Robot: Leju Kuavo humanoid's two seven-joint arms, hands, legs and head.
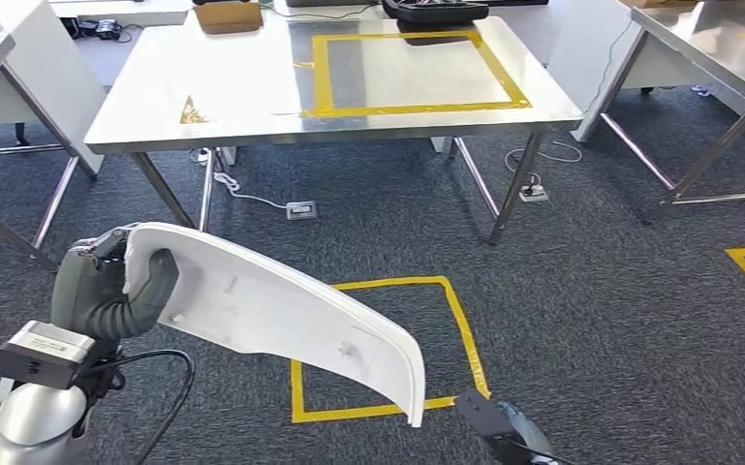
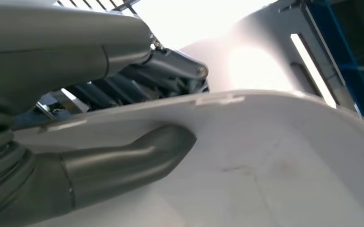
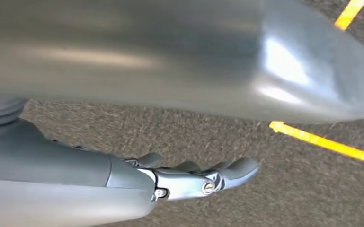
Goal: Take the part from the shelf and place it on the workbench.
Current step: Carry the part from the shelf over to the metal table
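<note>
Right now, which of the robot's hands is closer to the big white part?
Left. The left hand grips the white part at one end, thumb pressed on its surface. The right hand hangs low over the carpet, holding nothing, apart from the part.

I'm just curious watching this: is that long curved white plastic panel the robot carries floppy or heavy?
Probably stiff: the long curved white plastic panel juts out unsupported without drooping. Likely light, since the left hand alone holds it by one end. Its smooth surface could slip.
</note>
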